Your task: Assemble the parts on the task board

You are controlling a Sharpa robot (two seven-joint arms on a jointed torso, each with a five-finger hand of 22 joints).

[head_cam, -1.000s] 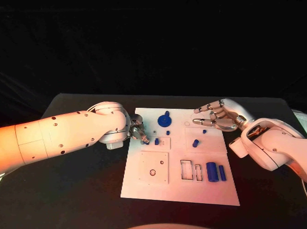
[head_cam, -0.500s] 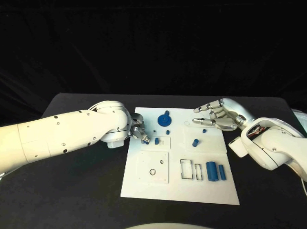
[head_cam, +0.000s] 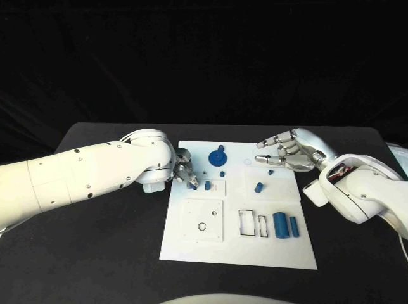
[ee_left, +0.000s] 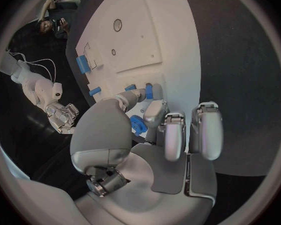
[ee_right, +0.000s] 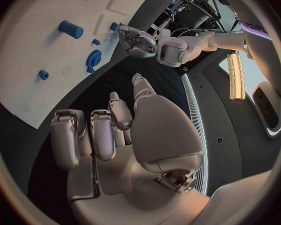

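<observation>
Black table [head_cam: 104,253] holds the white board [head_cam: 245,253], where the left hand [head_cam: 184,172] has crept to a small blue peg [head_cam: 208,185] at nine o'clock, fingertips seemingly touching it, grip unclear; right hand [head_cam: 288,154] hovers, fingers loosely spread, empty.

My head camera looks obliquely down on the white task board [head_cam: 241,221] from head height. Each wrist camera sits close behind my own palm, facing along the fingers; both catch parts of the board, from other angles than the head view.
</observation>
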